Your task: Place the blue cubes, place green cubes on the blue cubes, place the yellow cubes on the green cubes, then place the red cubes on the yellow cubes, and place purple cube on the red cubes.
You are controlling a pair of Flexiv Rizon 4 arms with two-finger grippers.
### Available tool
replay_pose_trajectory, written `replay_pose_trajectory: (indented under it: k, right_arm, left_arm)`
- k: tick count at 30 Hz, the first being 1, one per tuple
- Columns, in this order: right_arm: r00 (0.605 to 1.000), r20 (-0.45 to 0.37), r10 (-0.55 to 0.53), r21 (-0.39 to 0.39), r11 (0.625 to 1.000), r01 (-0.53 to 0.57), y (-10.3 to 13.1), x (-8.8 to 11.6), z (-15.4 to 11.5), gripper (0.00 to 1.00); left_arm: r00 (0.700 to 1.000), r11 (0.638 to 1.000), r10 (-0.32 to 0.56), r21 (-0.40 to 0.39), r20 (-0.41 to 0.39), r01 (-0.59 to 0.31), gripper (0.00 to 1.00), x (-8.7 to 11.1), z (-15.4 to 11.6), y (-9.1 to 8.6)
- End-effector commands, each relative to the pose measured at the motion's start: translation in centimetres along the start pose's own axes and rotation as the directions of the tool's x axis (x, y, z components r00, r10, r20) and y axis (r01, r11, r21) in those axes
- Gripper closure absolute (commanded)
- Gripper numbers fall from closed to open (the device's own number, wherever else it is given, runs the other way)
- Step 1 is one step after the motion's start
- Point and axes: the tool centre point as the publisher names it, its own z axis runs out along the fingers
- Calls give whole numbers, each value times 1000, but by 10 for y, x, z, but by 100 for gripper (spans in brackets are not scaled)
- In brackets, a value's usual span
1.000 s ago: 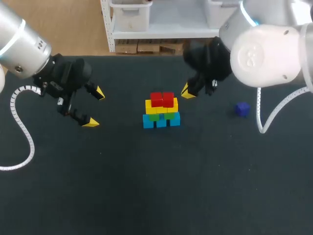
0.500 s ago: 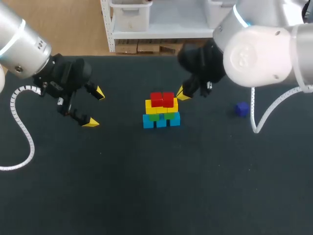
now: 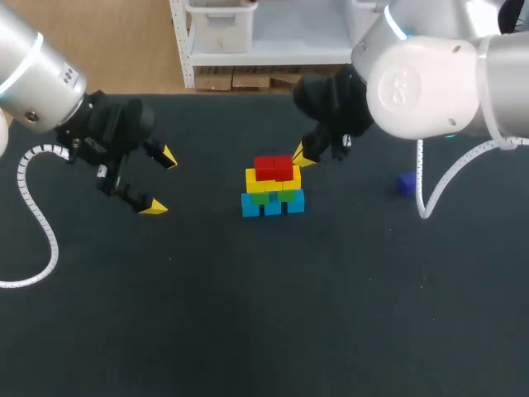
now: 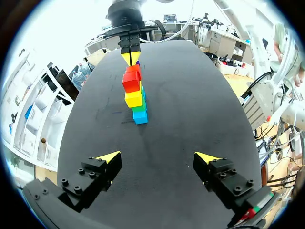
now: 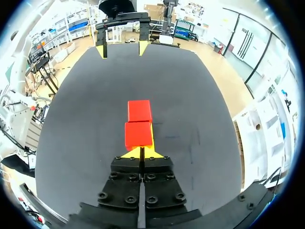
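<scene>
Purple cube (image 3: 405, 184), small and dark: lies alone on the black worktop (image 3: 331, 314), off to the right and well apart from the stack. Mid-worktop, from bottom up: light blue cubes (image 3: 273, 204), green cubes (image 3: 259, 197), yellow cubes (image 3: 254, 180), and bright red cubes (image 3: 274, 168) on top. Right claw (image 3: 302, 157): pinched fully together, nothing in it, yellow tips right behind the red cubes. Can't tell if touching. Left claw (image 3: 159, 182): spread wide, empty, hangs well off to the stack's left, pointing at it.
</scene>
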Motion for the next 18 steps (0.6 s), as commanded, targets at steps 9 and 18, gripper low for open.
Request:
replay_pose_trajectory:
  k: [9, 18]
  right_arm:
    - [1000, 0, 0, -11, 1000, 0, -4, 0, 3, 100]
    - [1000, -19, 1, 34, 999, 0, -8, 11, -21, 90]
  left_arm:
    - [1000, 1000, 3, -2, 3, -3, 0, 1, 0, -1]
    - [1000, 1000, 3, -2, 3, -3, 0, 1, 0, -1]
